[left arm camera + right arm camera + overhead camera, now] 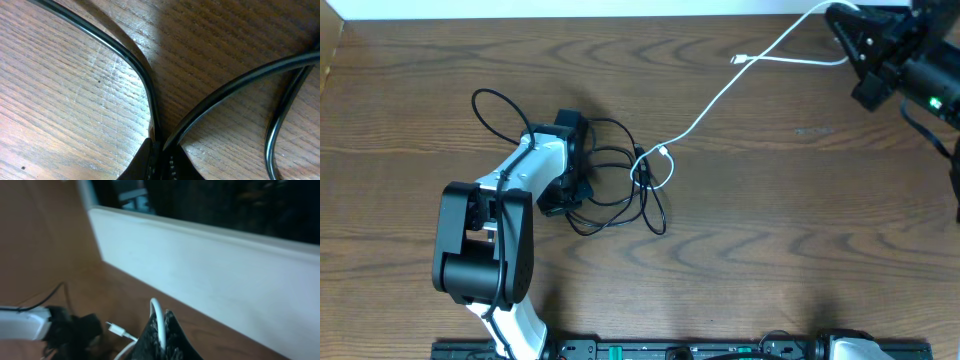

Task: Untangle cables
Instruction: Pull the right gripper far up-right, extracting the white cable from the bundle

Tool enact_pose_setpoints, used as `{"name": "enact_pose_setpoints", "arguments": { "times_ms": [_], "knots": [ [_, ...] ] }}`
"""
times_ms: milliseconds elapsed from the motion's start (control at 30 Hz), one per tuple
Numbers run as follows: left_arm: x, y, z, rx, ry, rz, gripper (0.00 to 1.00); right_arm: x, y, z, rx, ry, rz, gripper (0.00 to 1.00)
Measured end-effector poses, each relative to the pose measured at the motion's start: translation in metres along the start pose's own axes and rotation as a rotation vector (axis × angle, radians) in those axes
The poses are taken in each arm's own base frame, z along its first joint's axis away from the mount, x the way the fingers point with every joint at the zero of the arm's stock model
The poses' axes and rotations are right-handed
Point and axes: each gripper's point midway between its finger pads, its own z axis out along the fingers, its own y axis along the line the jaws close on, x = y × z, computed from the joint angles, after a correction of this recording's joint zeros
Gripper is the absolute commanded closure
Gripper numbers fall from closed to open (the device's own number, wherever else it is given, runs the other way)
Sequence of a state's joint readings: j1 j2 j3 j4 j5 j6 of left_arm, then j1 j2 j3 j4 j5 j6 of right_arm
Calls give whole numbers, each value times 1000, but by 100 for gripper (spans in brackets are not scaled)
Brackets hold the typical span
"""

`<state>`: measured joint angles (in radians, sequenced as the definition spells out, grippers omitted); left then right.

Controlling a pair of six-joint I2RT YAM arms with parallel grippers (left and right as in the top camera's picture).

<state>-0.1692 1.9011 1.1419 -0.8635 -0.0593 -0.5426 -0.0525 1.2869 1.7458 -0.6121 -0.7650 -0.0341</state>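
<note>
At the middle-left of the table [770, 260], the black cables [620, 195] lie in a loose knot. The white cable [713, 104] runs from the knot's right edge up toward the far right corner. Our left gripper [161, 162] is clamped on a black strand at the knot, and our right gripper [161, 337] is pinched tight on the white one. We judge we are mid-separation. Next, the right must draw the white loop clear while the left anchors the black, gently so nothing cinches.

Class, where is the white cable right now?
In the overhead view, the white cable runs from the right claw at top right, which grips it, diagonally down-left into the black cables tangled near the centre.
</note>
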Motion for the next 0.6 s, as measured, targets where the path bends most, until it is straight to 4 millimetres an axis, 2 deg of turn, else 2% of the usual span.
{"name": "enact_pose_setpoints", "arguments": {
  "times_ms": [133, 233, 300, 467, 600],
  "knots": [
    [0, 0, 0, 1, -2, -1, 92, -6, -13, -11, 125, -15, -16, 99],
    [0, 0, 0, 2, -2, -1, 92, -6, -33, -15, 250, -15, 3, 99],
    [0, 0, 0, 2, -2, -1, 92, -12, -54, -20, 370, -41, 23, 99],
    [-1, 0, 0, 3, -3, -2, 92, -56, -95, -48, 642, -242, 30, 99],
    [-1, 0, 0, 3, -4, -2, 90, -114, -104, -86, 789, -523, -9, 99]
  ]
}}
